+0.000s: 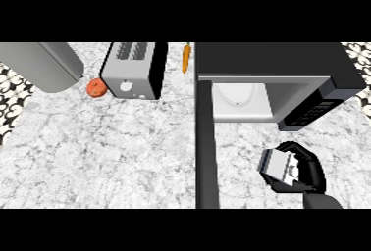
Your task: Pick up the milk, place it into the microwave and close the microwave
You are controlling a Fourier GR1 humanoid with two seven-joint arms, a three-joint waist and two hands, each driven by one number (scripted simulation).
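Observation:
A grey-white milk carton [276,165] is held in front of the open microwave [290,73], below its opening. My right hand [307,169] is shut on the carton, fingers curled round its right side and its top and bottom edges. Inside the microwave a white turntable plate [239,95] shows in the cavity. The microwave door [206,142] stands wide open, seen edge-on as a dark bar running down toward me just left of the carton. My left hand does not show.
A silver toaster [132,68] stands at the back left with an orange-red round fruit [97,88] beside it. A carrot [185,58] lies behind, next to the microwave. A large grey cylinder [43,63] lies at the far left. Marble counter [109,147] spreads left of the door.

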